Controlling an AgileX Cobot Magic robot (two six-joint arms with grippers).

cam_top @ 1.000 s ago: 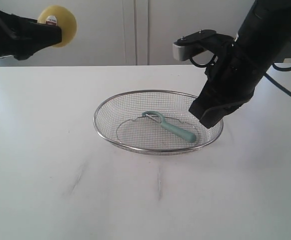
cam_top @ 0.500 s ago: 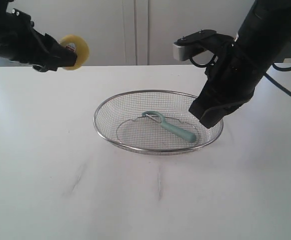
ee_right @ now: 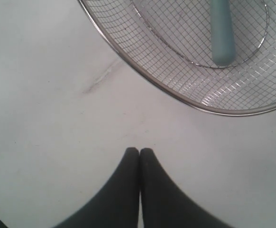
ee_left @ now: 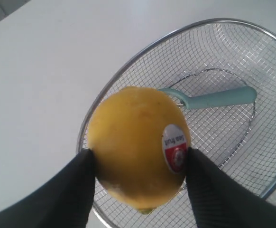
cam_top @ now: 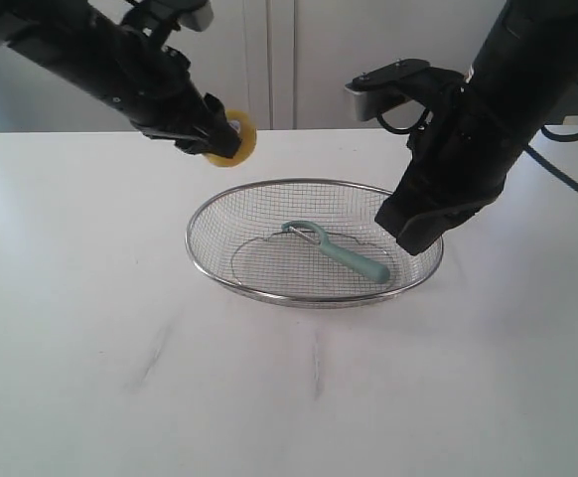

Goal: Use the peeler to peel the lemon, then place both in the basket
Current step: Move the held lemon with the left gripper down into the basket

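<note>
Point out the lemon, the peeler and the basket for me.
lemon (ee_left: 128, 147), left wrist view, on its bare yellow skin.
peeler (cam_top: 354, 258), exterior view, on the middle of its teal handle.
basket (cam_top: 299, 181), exterior view, on its far rim.

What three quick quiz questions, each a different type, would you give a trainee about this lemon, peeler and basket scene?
1. True or false: the peeler lies inside the basket.
2. What is the left gripper holding? A) the lemon B) the peeler C) nothing
3. Fill in: the jaws of the right gripper are ____.
Key: 1 true; 2 A; 3 shut.
</note>
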